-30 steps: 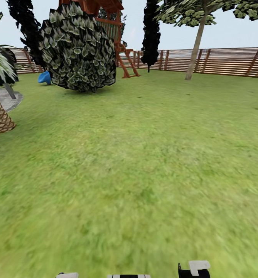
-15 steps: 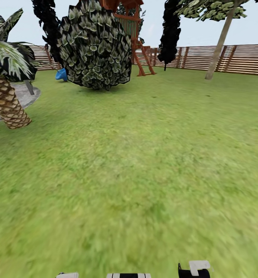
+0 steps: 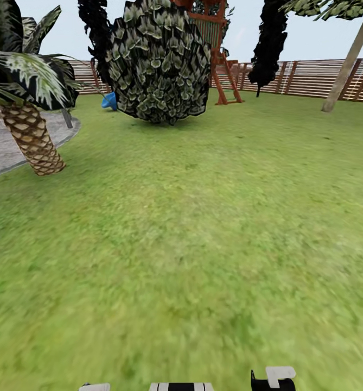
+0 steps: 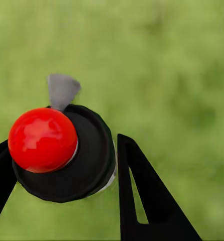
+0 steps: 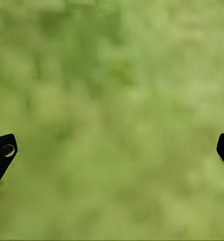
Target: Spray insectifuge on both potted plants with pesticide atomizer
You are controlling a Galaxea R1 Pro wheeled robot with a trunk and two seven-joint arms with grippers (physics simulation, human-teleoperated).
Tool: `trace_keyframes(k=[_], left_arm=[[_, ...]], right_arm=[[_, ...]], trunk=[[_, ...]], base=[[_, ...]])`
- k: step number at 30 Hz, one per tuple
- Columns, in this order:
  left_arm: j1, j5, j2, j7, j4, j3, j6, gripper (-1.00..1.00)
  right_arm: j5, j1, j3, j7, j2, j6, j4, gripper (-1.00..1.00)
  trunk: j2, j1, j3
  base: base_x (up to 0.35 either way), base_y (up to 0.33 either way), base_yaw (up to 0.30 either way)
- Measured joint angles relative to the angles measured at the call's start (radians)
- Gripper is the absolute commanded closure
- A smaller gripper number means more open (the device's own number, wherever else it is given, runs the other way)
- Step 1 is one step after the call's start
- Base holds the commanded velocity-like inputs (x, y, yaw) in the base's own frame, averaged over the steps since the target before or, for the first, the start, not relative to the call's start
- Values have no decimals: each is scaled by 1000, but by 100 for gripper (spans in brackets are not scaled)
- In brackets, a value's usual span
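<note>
In the left wrist view my left gripper is shut on the pesticide atomizer, seen end-on as a dark round body with a red dome and a small grey spout. Its black fingers press against both sides, with blurred lawn beneath. My right gripper is open, and only grass lies between its two black fingertips. The garden lawn spreads ahead in the head view. The potted plants are out of view.
A scaly-trunked palm stands at the left beside a grey paved patio. A big round bush, a blue object and a wooden play tower lie ahead. A slatted fence and a tree trunk close the far right.
The head view has swung left: bush, tower and tree have slid rightward in the picture, and the palm and patio have come further into sight. The arm parts at the lower edge stay put.
</note>
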Motion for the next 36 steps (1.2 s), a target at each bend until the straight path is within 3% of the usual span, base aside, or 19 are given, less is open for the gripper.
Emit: trace_keyframes(k=[17,36], left_arm=[[0,0,0,0,0,0,0,100],[0,0,1,0,0,0,0,100]], right_arm=[[0,0,0,0,0,0,0,-100],[6,0,3,1,-10,1,3,-100]], trunk=[[0,0,-17],[0,0,-19]], base=[[339,-26,218],[339,-100,8]])
